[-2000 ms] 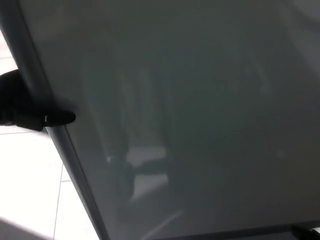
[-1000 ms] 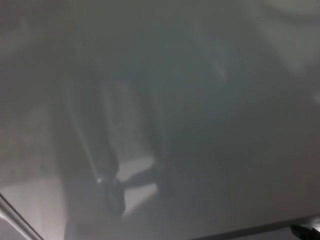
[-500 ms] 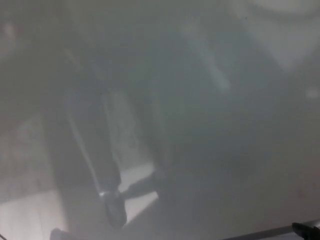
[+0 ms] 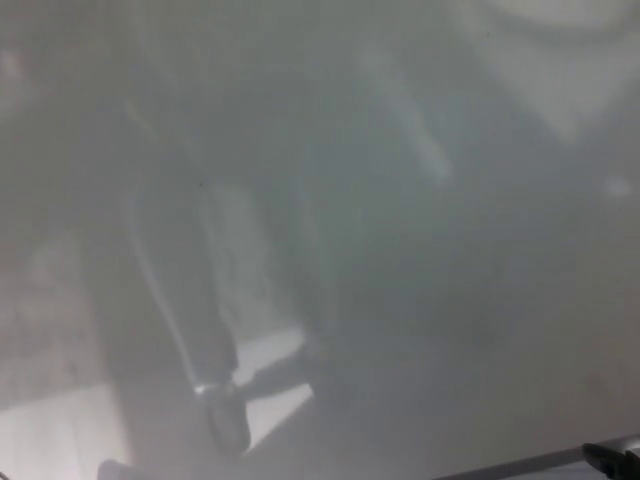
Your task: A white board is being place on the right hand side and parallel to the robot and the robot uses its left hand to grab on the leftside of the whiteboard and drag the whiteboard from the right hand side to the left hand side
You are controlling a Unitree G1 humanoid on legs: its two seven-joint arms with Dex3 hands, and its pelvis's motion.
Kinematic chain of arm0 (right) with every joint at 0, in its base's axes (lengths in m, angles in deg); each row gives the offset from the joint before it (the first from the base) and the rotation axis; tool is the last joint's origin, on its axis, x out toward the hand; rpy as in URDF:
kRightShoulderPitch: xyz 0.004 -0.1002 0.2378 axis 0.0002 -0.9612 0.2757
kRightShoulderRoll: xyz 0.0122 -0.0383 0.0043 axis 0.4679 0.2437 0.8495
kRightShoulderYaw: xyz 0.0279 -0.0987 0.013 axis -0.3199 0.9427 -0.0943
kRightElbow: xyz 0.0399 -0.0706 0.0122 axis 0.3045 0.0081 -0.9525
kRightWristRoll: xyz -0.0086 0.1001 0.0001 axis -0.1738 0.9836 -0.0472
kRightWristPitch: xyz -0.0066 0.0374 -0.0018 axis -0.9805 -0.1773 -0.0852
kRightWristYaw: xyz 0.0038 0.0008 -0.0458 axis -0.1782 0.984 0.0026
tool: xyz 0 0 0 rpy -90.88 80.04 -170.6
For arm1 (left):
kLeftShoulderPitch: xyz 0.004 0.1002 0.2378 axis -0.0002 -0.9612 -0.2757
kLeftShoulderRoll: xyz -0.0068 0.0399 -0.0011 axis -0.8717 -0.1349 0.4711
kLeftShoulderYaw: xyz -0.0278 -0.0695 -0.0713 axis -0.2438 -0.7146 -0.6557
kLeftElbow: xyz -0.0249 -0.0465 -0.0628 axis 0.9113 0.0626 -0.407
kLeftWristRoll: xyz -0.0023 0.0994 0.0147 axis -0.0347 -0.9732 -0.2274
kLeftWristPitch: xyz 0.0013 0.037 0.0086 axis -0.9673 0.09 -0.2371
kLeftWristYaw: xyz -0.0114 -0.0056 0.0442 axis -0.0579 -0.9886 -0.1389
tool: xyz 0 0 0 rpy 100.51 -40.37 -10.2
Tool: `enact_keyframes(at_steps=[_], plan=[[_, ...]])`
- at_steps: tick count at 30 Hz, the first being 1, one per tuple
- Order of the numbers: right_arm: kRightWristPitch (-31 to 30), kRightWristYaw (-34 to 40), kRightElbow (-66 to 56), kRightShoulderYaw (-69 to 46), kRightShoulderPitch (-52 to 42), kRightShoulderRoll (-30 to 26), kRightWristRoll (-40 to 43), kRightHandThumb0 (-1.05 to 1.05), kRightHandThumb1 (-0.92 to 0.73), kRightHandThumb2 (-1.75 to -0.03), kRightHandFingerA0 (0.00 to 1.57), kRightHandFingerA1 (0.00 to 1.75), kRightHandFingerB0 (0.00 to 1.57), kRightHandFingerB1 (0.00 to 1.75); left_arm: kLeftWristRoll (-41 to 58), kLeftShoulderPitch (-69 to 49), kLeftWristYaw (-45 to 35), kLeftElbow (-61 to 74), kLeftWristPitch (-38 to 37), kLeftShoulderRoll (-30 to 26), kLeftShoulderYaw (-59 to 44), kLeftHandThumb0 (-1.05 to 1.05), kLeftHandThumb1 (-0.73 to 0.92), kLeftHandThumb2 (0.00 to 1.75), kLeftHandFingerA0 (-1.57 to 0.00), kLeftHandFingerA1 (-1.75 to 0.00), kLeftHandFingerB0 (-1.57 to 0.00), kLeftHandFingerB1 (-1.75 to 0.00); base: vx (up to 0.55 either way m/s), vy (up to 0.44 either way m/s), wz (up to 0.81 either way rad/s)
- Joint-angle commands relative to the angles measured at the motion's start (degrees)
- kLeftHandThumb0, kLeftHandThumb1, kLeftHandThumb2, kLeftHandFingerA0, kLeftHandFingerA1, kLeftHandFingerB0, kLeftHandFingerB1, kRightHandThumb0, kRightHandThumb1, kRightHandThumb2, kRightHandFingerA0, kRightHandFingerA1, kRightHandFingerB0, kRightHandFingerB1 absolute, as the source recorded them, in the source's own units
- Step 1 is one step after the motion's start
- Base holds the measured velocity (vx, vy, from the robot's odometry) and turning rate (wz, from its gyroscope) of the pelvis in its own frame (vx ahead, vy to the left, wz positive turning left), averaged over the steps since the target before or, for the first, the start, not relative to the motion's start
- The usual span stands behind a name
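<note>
From my head camera, the whiteboard point(image 4: 400, 250) fills nearly the whole picture, a grey glossy face so close that all I make out on it are dim reflections: upright dark shapes left of centre and a pale patch low down. Only one view is given, so everything rests on it. Only the tip of my right hand shows here; I cannot tell whether my left hand is wide, narrow or clamped on the frame, and the same goes for my right. The only edge I can find is a thin strip of frame point(image 4: 520, 462) running along the bottom right, tilted up slightly toward the right, with the dark tip of my right hand at its end. The board's left side, the part I am meant to hold, lies beyond the picture's left border, so I judge the grip point sits on my left hand's side, out of sight. The long axis appears to run across me, left to right, which suits a sideways drag toward my left.
</note>
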Motion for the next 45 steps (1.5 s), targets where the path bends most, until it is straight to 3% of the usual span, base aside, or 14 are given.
enact_keyframes(at_steps=[1,2,3,5,6,9,17,19,26,27,29,30,31,45], plan=[[1.1,1.6,0.4,0.5,-0.1,-1.5,-0.9,-0.24,-0.88,-0.66,0.72,0.54,0.43,0.33,-0.2,1.7,-4.5,1.0,3.1,-2.7,-0.4,-0.01,0.76,0.64,-0.8,-1.57,-0.83,-1.07,0.0,0.0,0.0],[0.9,1.2,0.4,0.4,-0.1,-1.5,-0.5,-0.24,-0.88,-0.66,0.73,0.53,0.42,0.33,0.9,0.7,-2.5,1.5,0.6,-2.0,-1.8,-0.12,0.73,0.63,-0.68,-1.33,-0.72,-0.57,0.0,0.0,0.0],[0.9,1.0,0.5,0.3,-0.1,-1.4,-0.4,-0.24,-0.87,-0.66,0.72,0.54,0.43,0.33,1.1,0.2,-2.3,1.8,-0.7,-1.9,-2.1,-0.2,0.7,0.6,-0.67,-0.72,-0.47,-0.38,0.0,0.0,0.0],[1.0,0.8,0.5,0.2,-0.1,-1.4,-0.2,-0.24,-0.87,-0.66,0.72,0.54,0.43,0.33,1.0,-0.3,-2.4,2.1,-2.2,-1.7,-2.6,-0.2,0.7,0.6,-0.67,-0.72,-0.47,-0.38,0.0,0.0,0.0],[1.1,0.6,0.5,0.1,-0.1,-1.3,0.0,-0.23,-0.87,-0.66,0.72,0.54,0.43,0.34,0.7,-1.0,-1.0,2.8,-2.8,-1.7,-2.6,-0.35,0.47,0.71,0.0,-0.2,0.0,-0.04,0.0,0.0,0.0],[1.3,0.1,0.6,-0.2,-0.4,-1.2,0.3,-0.24,-0.88,-0.66,0.72,0.54,0.42,0.34,1.0,-1.9,1.3,3.2,-2.1,-1.5,-3.6,-0.36,0.45,0.61,0.0,-0.03,0.0,0.0,0.0,0.0,0.0],[0.7,1.2,0.7,0.3,-0.7,-1.0,-0.3,-0.24,-0.87,-0.66,0.72,0.52,0.42,0.33,2.9,-7.4,6.8,4.0,-5.6,0.3,-9.2,-0.55,0.54,0.56,0.0,0.0,0.0,0.0,0.0,-0.001,-0.01],[0.6,1.1,0.8,0.5,-1.4,-0.9,-0.5,-0.25,-0.87,-0.66,0.71,0.52,0.42,0.33,5.3,-13.5,16.8,4.1,-10.5,3.2,-13.9,-0.79,0.5,0.81,0.0,-0.06,0.0,0.0,0.0,0.0,0.0],[0.7,1.0,0.8,0.5,-1.8,-0.8,-0.3,-0.24,-0.86,-0.66,0.71,0.53,0.42,0.33,9.0,-20.7,27.6,3.6,-11.5,7.7,-21.8,-0.64,0.54,0.75,0.0,-0.11,0.0,0.0,0.0,0.0,0.0],[0.9,1.1,0.9,0.7,-2.2,-0.9,-0.4,-0.24,-0.86,-0.65,0.73,0.53,0.43,0.33,9.2,-23.3,29.3,3.4,-13.1,9.0,-22.8,-0.66,0.71,0.62,0.0,-0.11,0.0,0.0,0.0,0.0,0.0],[1.4,1.3,1.0,0.7,-2.5,-0.9,-0.5,-0.23,-0.86,-0.65,0.74,0.54,0.43,0.34,10.1,-26.4,31.8,2.9,-13.5,11.7,-24.9,-0.74,0.59,0.87,0.0,-0.12,0.0,-0.05,0.0,0.0,0.0],[1.6,1.7,1.1,1.1,-3.0,-1.1,-1.0,-0.23,-0.86,-0.65,0.75,0.54,0.43,0.34,9.8,-28.0,32.2,3.0,-14.6,12.7,-25.0,-0.6,0.73,0.64,0.0,-0.05,0.0,0.0,0.0,0.0,0.0],[1.1,2.1,1.1,1.5,-3.2,-1.0,-1.4,-0.24,-0.86,-0.66,0.75,0.53,0.42,0.33,10.6,-30.3,32.5,2.7,-14.3,14.6,-26.2,-0.65,0.51,0.76,0.0,-0.04,0.0,0.0,0.0,0.0,0.0],[0.2,1.4,1.0,1.2,-4.3,-0.7,-0.7,-0.24,-0.86,-0.66,0.73,0.53,0.42,0.33,4.1,-41.8,39.8,3.2,-17.7,27.5,-21.8,-0.29,0.67,0.67,0.0,-0.11,0.0,-0.04,0.0,0.0,0.0]])
